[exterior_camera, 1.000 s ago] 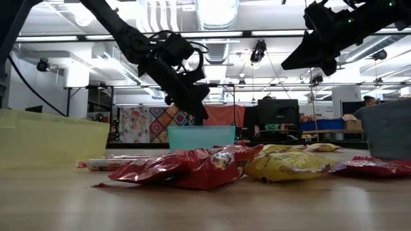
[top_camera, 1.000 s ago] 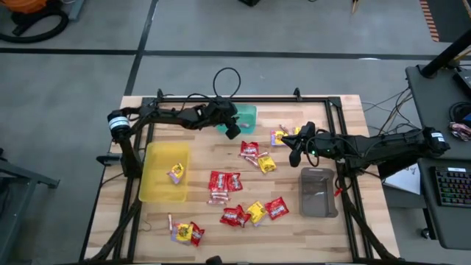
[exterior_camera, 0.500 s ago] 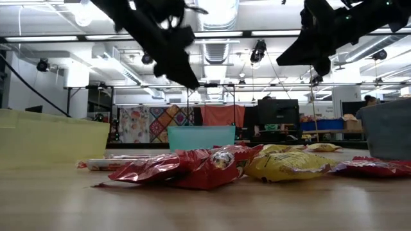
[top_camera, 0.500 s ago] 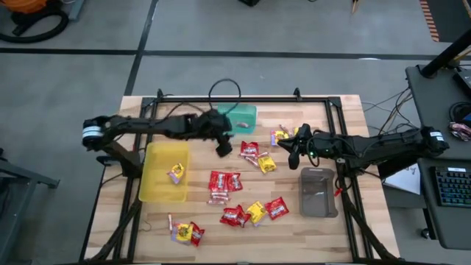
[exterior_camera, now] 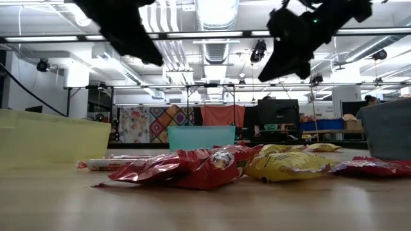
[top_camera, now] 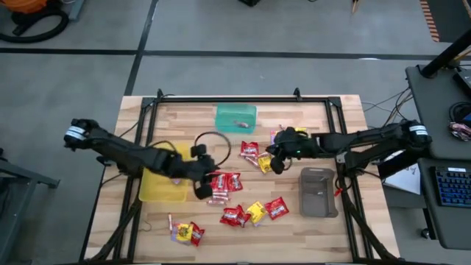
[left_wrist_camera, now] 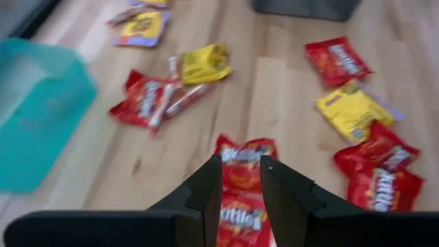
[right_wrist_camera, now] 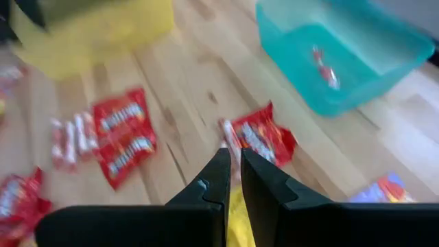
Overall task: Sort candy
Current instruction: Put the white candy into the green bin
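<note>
— Pale wooden planks make up the surface (top_camera: 294, 224), framed by black rails. What sits on it?

— 3 trays: a translucent yellow plastic tray (top_camera: 154, 188) at centre left of the high view, a teal plastic tray (top_camera: 235, 118) at upper centre with 1 small twisted sweet (right_wrist_camera: 324, 65) inside, and a grey plastic tray (top_camera: 318, 193) at centre right.

— And the candy?

— Scattered loose over the middle. Shiny red packets (top_camera: 225, 180) lie just below centre, another red packet (top_camera: 277, 208) and a yellow packet (top_camera: 256, 212) lower down, a yellow packet (top_camera: 266, 163) near centre, and a small cluster of red and yellow packets (top_camera: 185, 232) at lower left. 1 piece (top_camera: 176, 173) lies in the yellow tray.

— Where is the left gripper?

— The left gripper (top_camera: 202, 185) reaches in from the left edge, across the yellow tray, and hangs beside the red packets below centre. In the left wrist view its fingers (left_wrist_camera: 206, 189) stand a narrow gap apart with nothing between them, above a red packet (left_wrist_camera: 241, 180).

— The right one?

— The right gripper (top_camera: 277, 156) comes in from the right edge and sits at centre, next to the yellow packet. In the right wrist view its fingers (right_wrist_camera: 218, 180) are nearly closed, only a slit between them, holding nothing.
</note>
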Robot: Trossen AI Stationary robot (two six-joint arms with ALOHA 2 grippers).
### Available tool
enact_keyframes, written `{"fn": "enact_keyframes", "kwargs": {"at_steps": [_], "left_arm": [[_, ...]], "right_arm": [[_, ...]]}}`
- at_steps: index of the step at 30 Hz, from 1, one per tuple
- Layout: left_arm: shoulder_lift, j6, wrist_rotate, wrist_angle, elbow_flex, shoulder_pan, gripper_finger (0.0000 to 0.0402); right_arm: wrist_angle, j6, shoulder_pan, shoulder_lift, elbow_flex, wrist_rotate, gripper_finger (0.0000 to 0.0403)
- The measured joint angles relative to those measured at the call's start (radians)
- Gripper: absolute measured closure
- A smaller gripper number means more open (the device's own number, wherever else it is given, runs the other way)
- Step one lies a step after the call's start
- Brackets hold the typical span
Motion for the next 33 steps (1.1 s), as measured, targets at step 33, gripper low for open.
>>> {"fn": "enact_keyframes", "kwargs": {"at_steps": [33], "left_arm": [[-0.405, -0.119, -0.127, 0.021, -0.302, -0.102, 0.0325]], "right_arm": [[-0.225, 0.051, 0.021, 0.629, 0.395, -0.067, 0.029]]}}
